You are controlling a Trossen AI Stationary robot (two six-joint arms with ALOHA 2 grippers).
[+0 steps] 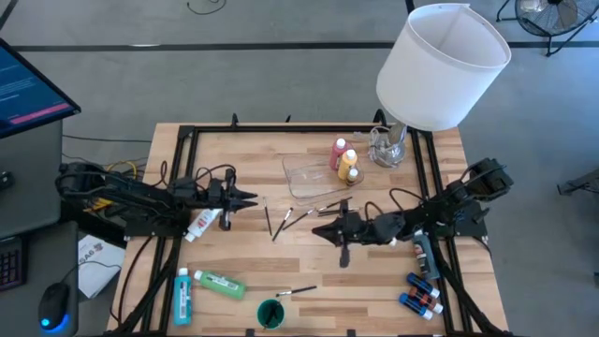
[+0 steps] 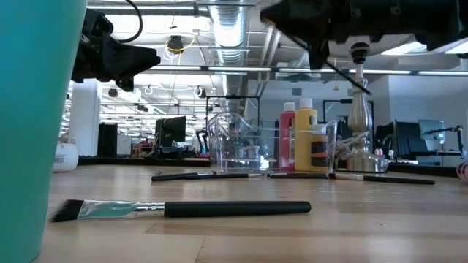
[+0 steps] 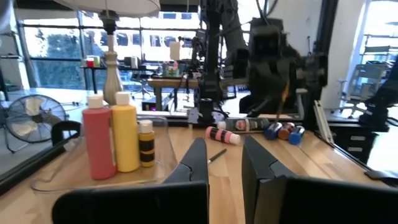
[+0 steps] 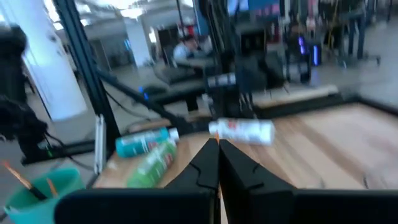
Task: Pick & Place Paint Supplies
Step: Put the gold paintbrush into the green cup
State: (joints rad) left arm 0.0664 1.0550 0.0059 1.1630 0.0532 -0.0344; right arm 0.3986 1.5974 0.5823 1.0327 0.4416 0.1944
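The left hand (image 1: 251, 199) hung above the left side of the pale wooden butcher-block desk (image 1: 309, 267), its two dark fingers pressed together on nothing. The right hand (image 1: 318, 227) reached in from the right to the desk's middle, fingers likewise pressed together and holding a thin brush, its tip close to the loose thin dark-handled brushes (image 1: 281, 221) lying between the two hands.

In the clear plastic tray (image 1: 304, 178) toward the back of the desk stood a red white-capped paint bottle (image 1: 337, 153), a yellow white-capped paint bottle (image 1: 347, 162) touching it, and a tinier orange-yellow bottle (image 1: 354, 175) just beside the yellow one. A white paint bottle with a red label (image 1: 204, 224) lay on its side under the left arm. Near the front left lay a teal-blue paint bottle (image 1: 182, 296) and a green paint bottle (image 1: 219, 284), both on their sides. A green cup (image 1: 270, 314) stood at the front edge, with one flat-tipped brush (image 1: 298, 291) lying just beside it. Several tiny coloured bottles (image 1: 421, 294) lay clustered at the front right, beside the right arm.

A big white lampshade (image 1: 440, 65) on a metallic lamp base (image 1: 388, 145) stood at the back right corner, near the tray
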